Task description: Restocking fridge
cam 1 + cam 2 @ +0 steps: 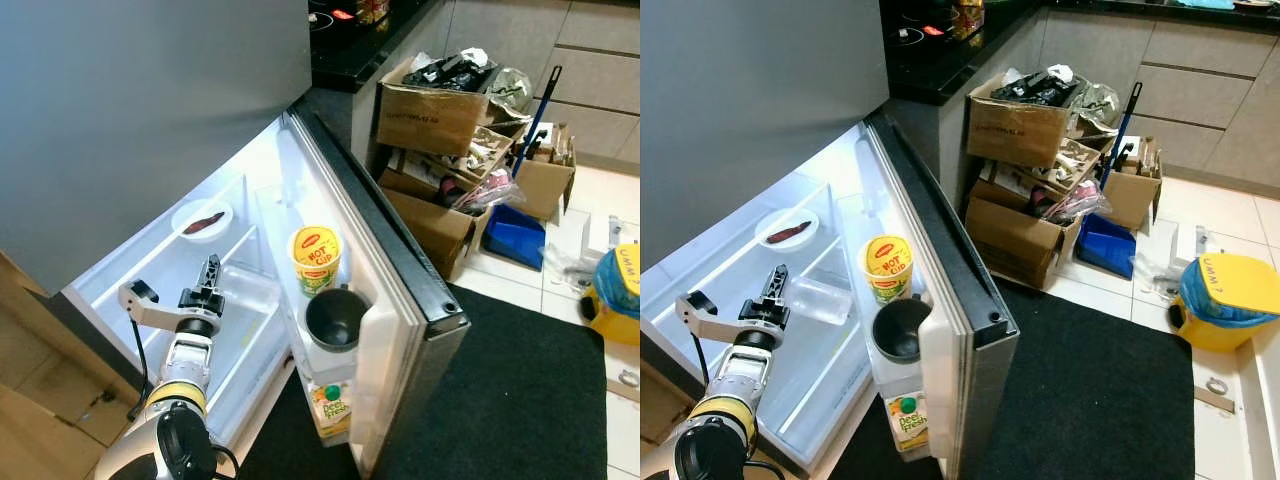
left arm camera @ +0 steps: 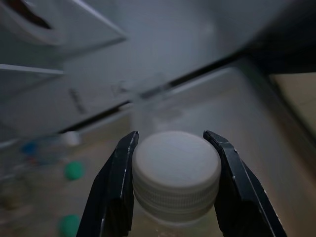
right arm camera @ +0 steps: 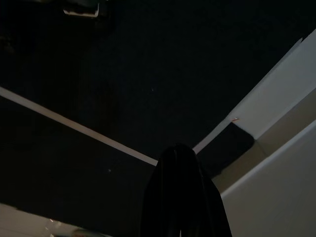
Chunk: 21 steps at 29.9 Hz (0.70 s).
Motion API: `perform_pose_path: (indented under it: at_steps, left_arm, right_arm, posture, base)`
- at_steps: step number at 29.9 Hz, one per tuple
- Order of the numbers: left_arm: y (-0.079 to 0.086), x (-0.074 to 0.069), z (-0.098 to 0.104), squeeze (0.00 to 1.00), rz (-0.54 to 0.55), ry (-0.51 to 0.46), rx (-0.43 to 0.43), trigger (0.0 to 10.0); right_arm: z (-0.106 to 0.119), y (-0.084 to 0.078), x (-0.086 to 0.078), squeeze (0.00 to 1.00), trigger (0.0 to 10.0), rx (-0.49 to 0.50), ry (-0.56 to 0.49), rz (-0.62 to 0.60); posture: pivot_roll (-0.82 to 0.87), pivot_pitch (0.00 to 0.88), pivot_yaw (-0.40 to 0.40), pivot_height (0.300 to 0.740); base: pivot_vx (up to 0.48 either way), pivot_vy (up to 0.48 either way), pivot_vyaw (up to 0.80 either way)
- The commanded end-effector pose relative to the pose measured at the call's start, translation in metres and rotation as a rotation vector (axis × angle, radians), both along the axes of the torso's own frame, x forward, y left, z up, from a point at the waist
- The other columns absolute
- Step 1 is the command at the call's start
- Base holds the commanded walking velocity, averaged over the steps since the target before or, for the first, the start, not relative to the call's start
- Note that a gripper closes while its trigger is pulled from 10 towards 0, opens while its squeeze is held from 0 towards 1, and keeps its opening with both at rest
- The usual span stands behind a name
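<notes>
White-capped, a bottle [image 2: 177,170] sits pinched at the neck between the left gripper [image 1: 208,283] fingers [image 2: 114,190], lower left of the frame inside the open fridge [image 1: 250,200], seemingly held by its cap for lowering upright; the right gripper's state I cannot tell.

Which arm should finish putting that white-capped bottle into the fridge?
Left. The left gripper already clasps the bottle's white cap and reaches into the open fridge. The right arm hangs idle over the dark mat.
</notes>
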<state>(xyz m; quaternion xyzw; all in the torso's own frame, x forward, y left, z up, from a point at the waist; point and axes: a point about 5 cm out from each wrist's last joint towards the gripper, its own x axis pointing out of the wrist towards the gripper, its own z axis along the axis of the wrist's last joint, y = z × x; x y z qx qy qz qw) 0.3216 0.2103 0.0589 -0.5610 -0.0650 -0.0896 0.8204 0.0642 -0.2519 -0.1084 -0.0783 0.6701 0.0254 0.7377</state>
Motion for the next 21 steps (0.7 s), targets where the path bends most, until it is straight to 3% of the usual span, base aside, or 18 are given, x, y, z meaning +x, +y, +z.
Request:
perform_pose_path:
  at_steps: [1,3,10,13,18,21]
  left_arm:
    - [-0.038,0.005,0.005,0.0,-0.189,-0.077,-0.075,10.0]
    - [-0.061,0.006,0.009,0.0,-0.294,-0.116,-0.117,10.0]
    - [-0.092,0.007,0.023,0.0,-0.442,-0.218,-0.201,10.0]
    - [-0.12,0.003,0.03,0.0,-0.578,-0.269,-0.209,10.0]
    - [-0.141,-0.004,0.033,0.0,-0.671,-0.297,-0.19,10.0]
    - [-0.141,-0.005,0.029,0.0,-0.67,-0.282,-0.166,10.0]
  right_arm:
    - [-0.001,0.004,0.003,0.0,10.0,0.005,-0.003,0.021]
    - [-0.001,0.005,0.004,0.0,10.0,0.005,-0.004,0.025]
    - [-0.001,0.007,0.005,0.0,10.0,0.003,-0.005,0.028]
    - [-0.001,0.008,0.005,0.0,10.0,0.003,-0.004,0.03]
    - [-0.002,0.008,0.004,0.0,10.0,0.002,-0.003,0.029]
    - [-0.002,0.008,0.003,0.0,10.0,0.001,-0.003,0.028]
  posture:
    - [-0.08,0.055,0.026,0.74]
    - [-0.08,0.057,0.024,0.74]
    - [-0.08,0.057,0.025,0.74]
    - [-0.08,0.057,0.025,0.74]
    - [-0.09,0.057,0.027,0.74]
    - [-0.09,0.058,0.028,0.74]
  base:
    - [0.0,0.0,0.0]
    - [0.0,0.0,0.0]
    - [0.0,0.0,0.0]
    - [0.0,0.0,0.0]
    - [0.0,0.0,0.0]
    - [0.0,0.0,0.0]
